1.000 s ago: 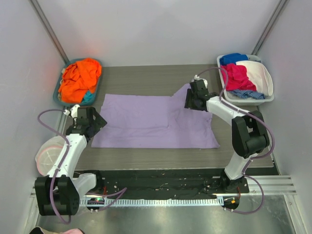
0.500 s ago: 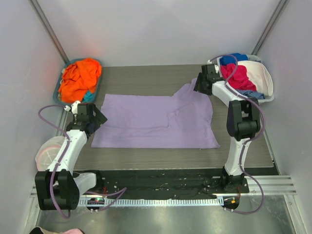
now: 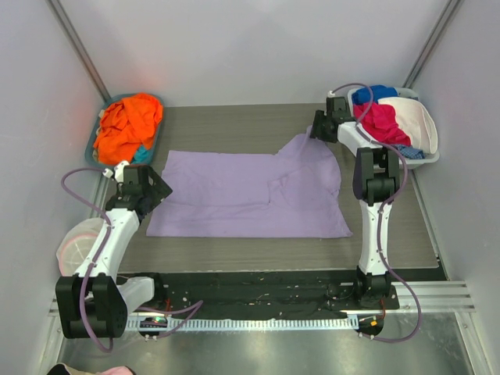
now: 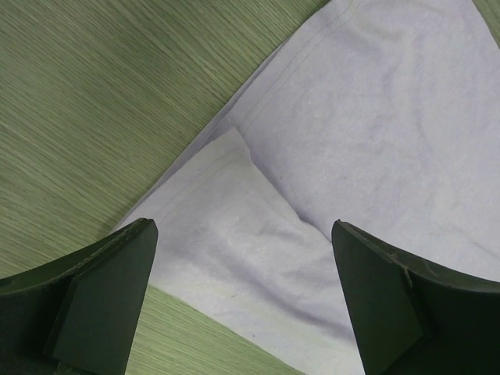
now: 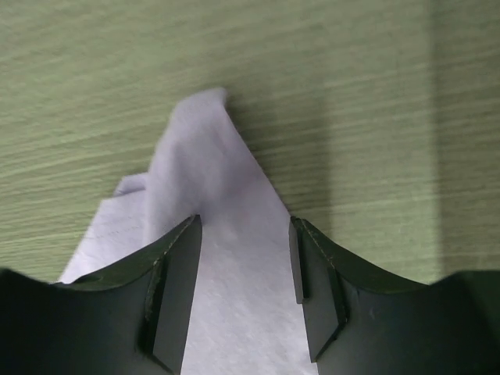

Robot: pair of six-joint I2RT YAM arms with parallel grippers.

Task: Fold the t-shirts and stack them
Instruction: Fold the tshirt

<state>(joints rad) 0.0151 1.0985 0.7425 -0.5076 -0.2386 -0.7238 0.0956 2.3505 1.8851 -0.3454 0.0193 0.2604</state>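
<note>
Pale walls (image 3: 250, 47) close on three sides around a table (image 3: 234, 125) of fine, streaked wood grain. From its base at 7 o'clock we see the left arm lean forward, white forearm raised. The left gripper (image 3: 160, 191) (image 4: 242, 234) hangs over the 9 o'clock edge of the lavender t-shirt (image 3: 250, 195) (image 4: 375, 133) (image 5: 226, 258). Its dark wedge fingers are spread wide with nothing between them. Below them a hemmed corner of the cloth lies folded onto the shirt, stitching visible along its edge.

The right arm stretches almost straight from 5 o'clock to 1 o'clock. There the right gripper (image 3: 315, 131) (image 5: 244, 234) straddles the shirt's far right corner. The cloth fills the gap between its fingers and rises to a soft peak whose tip pokes past them.

The shirt is matte and soft, lying mostly flat across the middle of the table, with a crease right of centre. Bare wood shows in a band at 12 o'clock, a narrower strip at 6 o'clock before the black base rail (image 3: 258, 293), and a margin at 3 o'clock.

A teal bin (image 3: 92, 152) heaped with orange t-shirts (image 3: 129, 125) sits at 10 o'clock, near the shirt's far left corner. A white basket (image 3: 426, 137) of pink, blue and white cloth stands at 2 o'clock, just beside the right gripper. A round white pouch (image 3: 74, 250) with a pink rim lies at 8 o'clock beside the left arm.
</note>
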